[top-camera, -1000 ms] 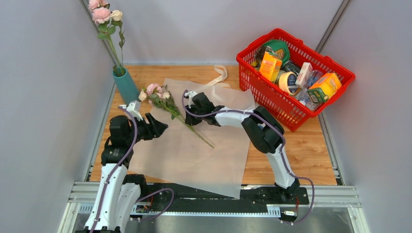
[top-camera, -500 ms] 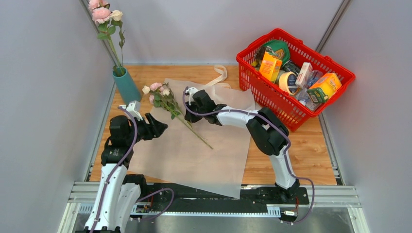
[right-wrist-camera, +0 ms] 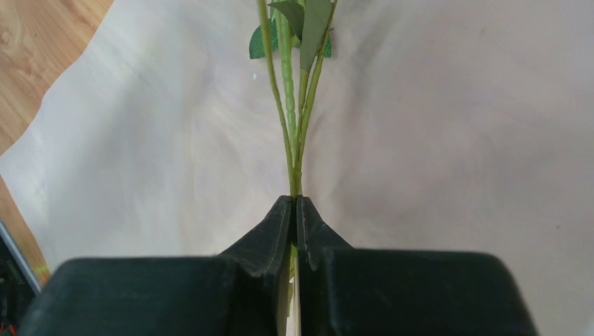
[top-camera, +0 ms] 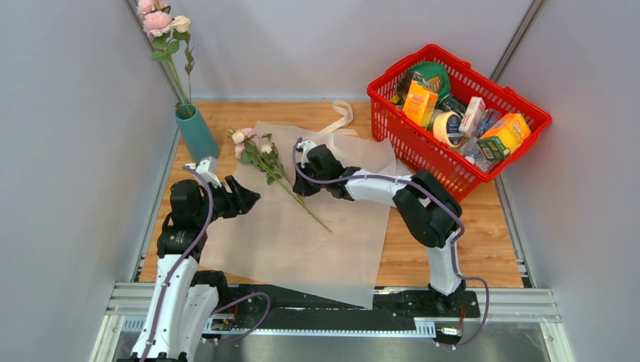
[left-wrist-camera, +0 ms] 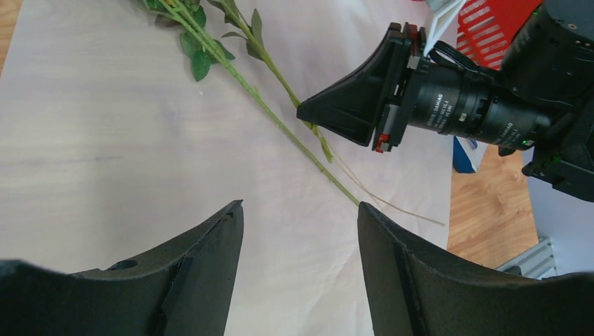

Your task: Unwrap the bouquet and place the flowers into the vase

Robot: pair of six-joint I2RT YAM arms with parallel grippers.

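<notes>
flowers (top-camera: pixel 158 23) are already standing in the vase (top-camera: pixel 196 134) while the right pincer (right-wrist-camera: pixel 295 203) is clamping the stems of more flowers near it, left pincer (left-wrist-camera: pixel 301 210) gaping.

On my right wrist feed, the right gripper (right-wrist-camera: pixel 295 203) has its two black fingers (right-wrist-camera: pixel 260 245) pressed together on a thin bundle of flower stems (right-wrist-camera: pixel 290 143) — I see no gap between the jaws beyond the stems themselves. The stems run straight up from the fingertips and spread slightly toward the top edge, where a few green leaves (right-wrist-camera: pixel 310 24) hang off them. Under it all lies a sheet of white paper (right-wrist-camera: pixel 455 140), faintly creased. Its edge cuts diagonally across the left side, with the bare wooden table (right-wrist-camera: pixel 35 63) beyond it — top left, plus a sliver lower down.
</notes>
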